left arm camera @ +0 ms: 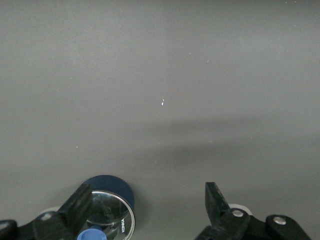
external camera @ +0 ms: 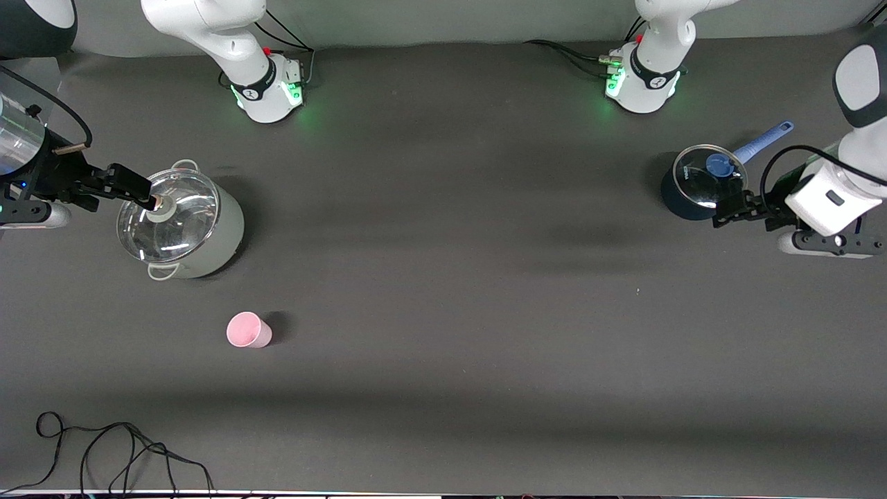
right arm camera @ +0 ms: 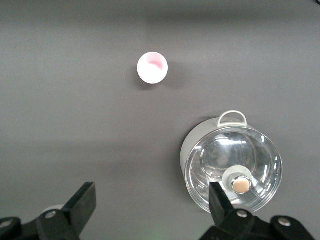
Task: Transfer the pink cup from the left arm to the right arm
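A dark grey cloth covers the whole table, with a grey wall along the edge where my two bases stand. Nearest the front camera a loose black cable curls on the cloth toward the right arm's end. The pink cup stands upright and alone on the cloth, farther from the camera than the cable, touched by nothing. The grey pot with its glass lid sits near the cup, farther from the camera than the cup and slightly more toward the right arm's end. My right gripper hangs over that pot's lid, jaws spread wide and empty; its wrist view shows the cup well apart from my fingers. Well apart from the cup, at the left arm's end, sits a dark blue saucepan with a lid and blue handle. My left gripper hovers over its rim, jaws released and empty.
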Available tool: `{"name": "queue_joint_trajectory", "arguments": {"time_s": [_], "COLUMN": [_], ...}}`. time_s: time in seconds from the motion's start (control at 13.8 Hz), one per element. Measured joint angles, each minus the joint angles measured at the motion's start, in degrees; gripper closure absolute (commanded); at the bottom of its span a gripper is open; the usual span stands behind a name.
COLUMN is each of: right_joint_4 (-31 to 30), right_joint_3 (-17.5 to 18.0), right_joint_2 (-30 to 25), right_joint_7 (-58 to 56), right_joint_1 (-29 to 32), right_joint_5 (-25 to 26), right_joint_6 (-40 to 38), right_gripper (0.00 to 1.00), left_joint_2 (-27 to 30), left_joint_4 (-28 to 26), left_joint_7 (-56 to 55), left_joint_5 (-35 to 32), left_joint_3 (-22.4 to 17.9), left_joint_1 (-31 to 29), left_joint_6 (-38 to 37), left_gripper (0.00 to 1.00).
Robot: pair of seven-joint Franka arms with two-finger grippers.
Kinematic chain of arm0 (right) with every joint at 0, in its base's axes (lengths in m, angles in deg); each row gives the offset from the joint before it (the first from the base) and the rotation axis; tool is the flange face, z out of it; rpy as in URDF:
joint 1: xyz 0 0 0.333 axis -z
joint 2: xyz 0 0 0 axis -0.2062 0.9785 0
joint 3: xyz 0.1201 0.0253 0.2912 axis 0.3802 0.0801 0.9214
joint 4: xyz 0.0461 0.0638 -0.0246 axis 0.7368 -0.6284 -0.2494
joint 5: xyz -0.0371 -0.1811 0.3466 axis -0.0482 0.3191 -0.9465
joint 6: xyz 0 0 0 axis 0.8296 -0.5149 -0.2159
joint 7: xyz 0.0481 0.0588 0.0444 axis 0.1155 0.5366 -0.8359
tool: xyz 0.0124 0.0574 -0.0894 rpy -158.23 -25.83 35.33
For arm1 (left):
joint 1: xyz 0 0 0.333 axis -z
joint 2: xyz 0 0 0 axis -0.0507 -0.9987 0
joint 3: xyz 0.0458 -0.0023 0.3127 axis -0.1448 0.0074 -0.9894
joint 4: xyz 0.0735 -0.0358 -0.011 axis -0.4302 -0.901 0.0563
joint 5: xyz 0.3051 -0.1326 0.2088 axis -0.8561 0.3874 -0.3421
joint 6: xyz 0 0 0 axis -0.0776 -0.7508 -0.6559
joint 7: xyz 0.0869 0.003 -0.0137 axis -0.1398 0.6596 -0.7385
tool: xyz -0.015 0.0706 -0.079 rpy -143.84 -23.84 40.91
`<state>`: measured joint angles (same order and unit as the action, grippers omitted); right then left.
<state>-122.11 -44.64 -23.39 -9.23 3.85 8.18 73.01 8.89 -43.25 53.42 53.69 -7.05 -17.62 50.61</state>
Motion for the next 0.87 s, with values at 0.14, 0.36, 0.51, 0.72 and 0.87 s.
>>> {"name": "queue_joint_trajectory", "arguments": {"time_s": [0.14,0.36,0.51,0.72,0.87], "right_joint_4": [0.02,0.02,0.03,0.05,0.05], "right_joint_3": [0.00,0.00,0.00,0.00,0.00], "right_joint_2": [0.00,0.00,0.00,0.00,0.00], "right_joint_7": [0.00,0.00,0.00,0.00,0.00], "right_joint_1": [-0.09,-0.13,-0.15,-0.15,-0.15], "right_joint_5": [0.00,0.00,0.00,0.00,0.00], "right_joint_6": [0.00,0.00,0.00,0.00,0.00], "right_gripper": [0.00,0.00,0.00,0.00,0.00], "left_joint_2": [0.65,0.87,0.81,-0.19,-2.04], "left_joint_4": [0.00,0.03,0.51,2.70,5.40], "left_joint_7": [0.00,0.00,-0.15,-0.16,-0.16], "left_joint_5": [-0.15,-0.18,-0.22,-0.29,-0.31], "left_joint_3": [0.10,-0.14,-4.31,-12.81,-14.20], "left_joint_1": [0.04,0.68,5.96,14.45,15.55], "left_joint_6": [-0.06,0.00,0.07,0.07,-0.78], "left_gripper": [0.00,0.00,0.00,0.00,0.00]}}
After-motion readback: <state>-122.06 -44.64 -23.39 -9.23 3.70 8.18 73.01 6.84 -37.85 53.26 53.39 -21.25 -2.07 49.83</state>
